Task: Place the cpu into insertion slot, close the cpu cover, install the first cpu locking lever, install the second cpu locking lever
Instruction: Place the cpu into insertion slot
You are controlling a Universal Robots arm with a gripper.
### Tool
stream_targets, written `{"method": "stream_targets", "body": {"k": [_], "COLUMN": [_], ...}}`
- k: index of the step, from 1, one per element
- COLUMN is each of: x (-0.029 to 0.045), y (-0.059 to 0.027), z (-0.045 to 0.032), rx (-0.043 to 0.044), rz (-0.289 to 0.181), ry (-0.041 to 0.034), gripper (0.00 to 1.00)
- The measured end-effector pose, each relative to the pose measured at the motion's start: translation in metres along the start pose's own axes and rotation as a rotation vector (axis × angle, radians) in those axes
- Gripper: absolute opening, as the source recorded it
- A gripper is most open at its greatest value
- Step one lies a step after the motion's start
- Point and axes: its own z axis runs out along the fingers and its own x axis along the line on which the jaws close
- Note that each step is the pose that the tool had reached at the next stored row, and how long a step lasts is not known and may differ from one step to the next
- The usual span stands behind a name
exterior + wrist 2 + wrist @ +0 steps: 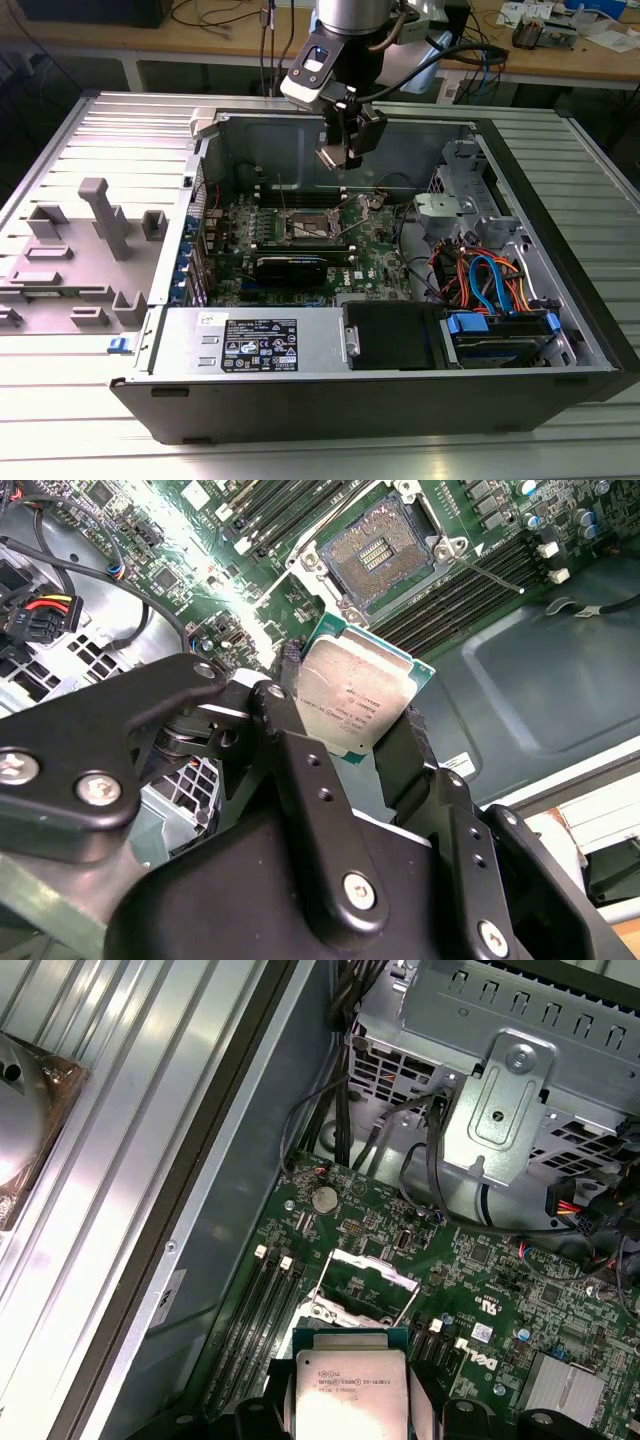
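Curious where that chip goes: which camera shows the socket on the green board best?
The second wrist view: the insertion slot lies open, its centre fully visible. In the first wrist view the cpu hides part of it; in the exterior view it is small.

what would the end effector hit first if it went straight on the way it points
The cpu held in the end effector would probably meet the open insertion slot first; depth is unclear.

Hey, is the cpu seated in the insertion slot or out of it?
Out. The gripper holds the cpu above the motherboard, and the insertion slot lies empty, its contact field bare.
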Motion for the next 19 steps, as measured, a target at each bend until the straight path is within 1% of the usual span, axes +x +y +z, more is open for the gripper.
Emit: {"method": "stream_targets", "body": {"k": [5,8,11,14,19], "x": [0.0000,0.0000,-0.0001,-0.0001,-0.0001], "y": [0.0000,-0.0001,-0.0001,-0.0001,-0.0001], "z": [0.0001,0.0008,0.0016,0.0019,0.0019], "rx": [-0.0002,-0.0010,-0.0024,-0.0034,-0.0036], "rz": [0.010,0.040,0.088,0.119,0.124], "ry": [-0.0007,-0.0033,-0.0070,-0.0093,-0.0097], "gripper": [0.54,0.54,0.54,0.54,0.54]}}
